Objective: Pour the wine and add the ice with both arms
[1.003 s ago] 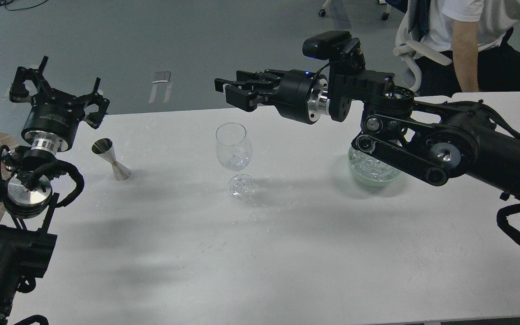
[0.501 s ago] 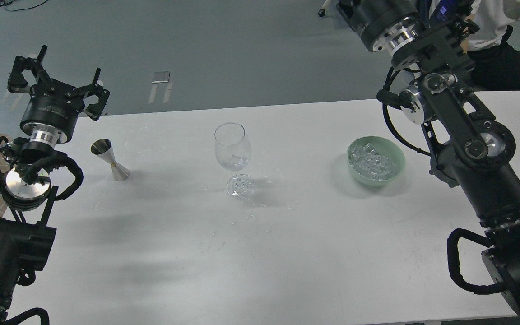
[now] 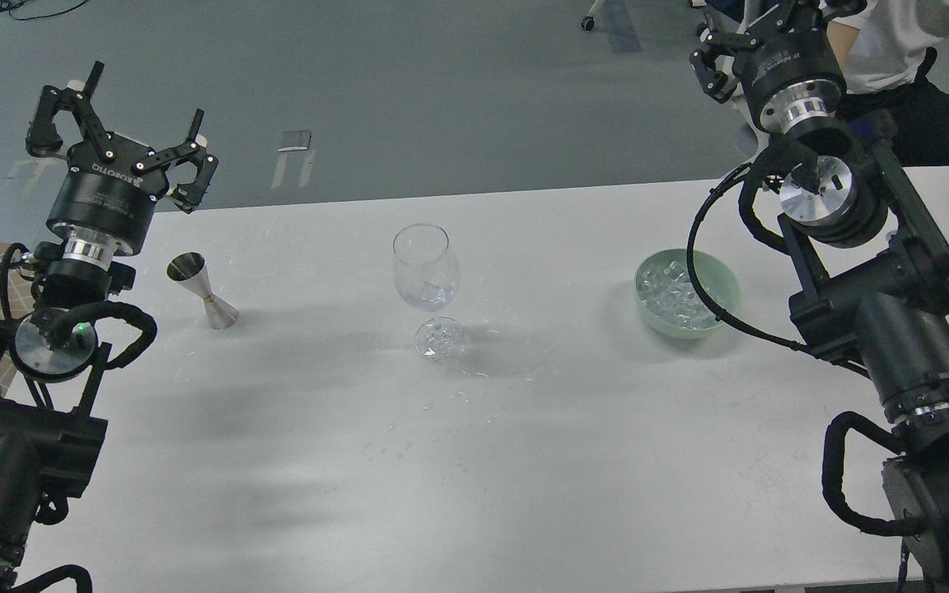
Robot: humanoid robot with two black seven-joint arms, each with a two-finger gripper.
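Grey flooring lay beyond the far edge of a white table (image 3: 524,461). At the far left, the left gripper (image 3: 116,136) stood raised with its black fingers (image 3: 83,103) spread apart and empty. At the far right, the right gripper (image 3: 759,37) reached the top edge, its fingers cut off, so their state could not be told. A clear stemmed wine glass (image 3: 427,276) stood upright at centre, holding a glassy ice cube (image 3: 427,290). Well to its left stood a steel double-cone jigger (image 3: 203,291). Small clear ice cubes (image 3: 676,295) filled a pale green bowl (image 3: 726,284) on the right.
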